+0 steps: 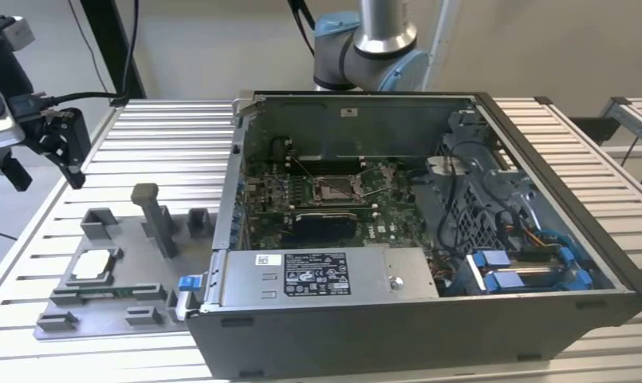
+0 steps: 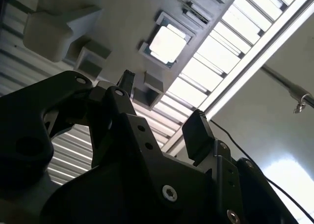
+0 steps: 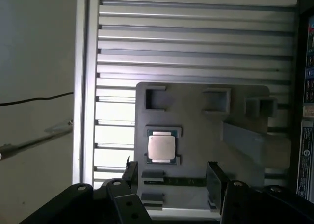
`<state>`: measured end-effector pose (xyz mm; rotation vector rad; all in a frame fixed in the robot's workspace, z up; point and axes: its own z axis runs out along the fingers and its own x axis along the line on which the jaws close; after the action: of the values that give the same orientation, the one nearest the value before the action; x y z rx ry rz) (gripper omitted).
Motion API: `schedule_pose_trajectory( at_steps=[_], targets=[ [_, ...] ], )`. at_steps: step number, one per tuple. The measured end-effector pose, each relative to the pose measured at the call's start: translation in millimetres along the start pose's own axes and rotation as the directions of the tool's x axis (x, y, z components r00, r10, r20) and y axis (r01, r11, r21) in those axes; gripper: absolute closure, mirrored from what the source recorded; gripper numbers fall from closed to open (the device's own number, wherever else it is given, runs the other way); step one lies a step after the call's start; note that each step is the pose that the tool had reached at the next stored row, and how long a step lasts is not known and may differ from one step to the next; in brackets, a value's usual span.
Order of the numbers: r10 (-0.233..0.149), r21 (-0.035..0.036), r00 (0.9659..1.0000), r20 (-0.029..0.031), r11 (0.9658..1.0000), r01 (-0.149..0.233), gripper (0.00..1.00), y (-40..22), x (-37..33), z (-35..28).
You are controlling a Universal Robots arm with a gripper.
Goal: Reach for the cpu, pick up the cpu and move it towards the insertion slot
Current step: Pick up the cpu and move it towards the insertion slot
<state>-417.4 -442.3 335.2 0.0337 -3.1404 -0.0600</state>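
The cpu is a small silvery square lying flat in a recess of the grey fixture plate, at the exterior view's left. My gripper hangs well above the table, up and to the left of the plate. Its black fingers are open with nothing between them. Both wrist views look down on the cpu beyond the open gripper. The insertion slot is a silver-framed socket on the green board inside the open computer case.
The open computer case takes up the table's middle and right in the exterior view. A tall grey post and low blocks rise from the fixture plate near the cpu. The arm's base stands behind the case. The slatted table's edge runs beside the plate.
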Motion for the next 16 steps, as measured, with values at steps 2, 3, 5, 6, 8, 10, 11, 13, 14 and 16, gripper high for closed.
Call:
schedule_pose_trajectory(
  at_steps=[2,3,5,6,8,10,11,13,14,16],
  targets=[
    [0.000,0.0000,1.0000,0.0000,1.0000,0.000,0.00,0.0,0.0,1.0],
    [0.000,0.0001,1.0000,0.0000,1.0000,0.000,0.00,-0.1,0.0,1.6],
    [0.000,0.0001,1.0000,0.0001,1.0000,0.000,0.00,-0.1,0.0,2.7],
    [0.000,0.0000,1.0000,0.0001,1.0000,0.000,0.00,-0.1,0.0,3.2],
    [0.000,0.0001,1.0000,0.0000,1.0000,0.000,0.00,-0.2,0.0,4.2],
    [0.000,0.0000,1.0000,0.0000,1.0000,0.000,0.00,-0.2,0.0,5.2],
    [0.000,0.0000,1.0000,0.0000,1.0000,0.000,0.00,-0.2,0.0,5.8],
    [0.000,0.0000,1.0000,0.0000,1.0000,0.000,0.00,-0.3,0.0,6.8],
    [0.000,0.0000,1.0000,0.0000,1.0000,0.000,0.00,-0.3,0.0,7.4],
    [0.000,0.0001,1.0000,0.0000,1.0000,0.000,0.00,-0.3,0.0,8.5]
  ],
)
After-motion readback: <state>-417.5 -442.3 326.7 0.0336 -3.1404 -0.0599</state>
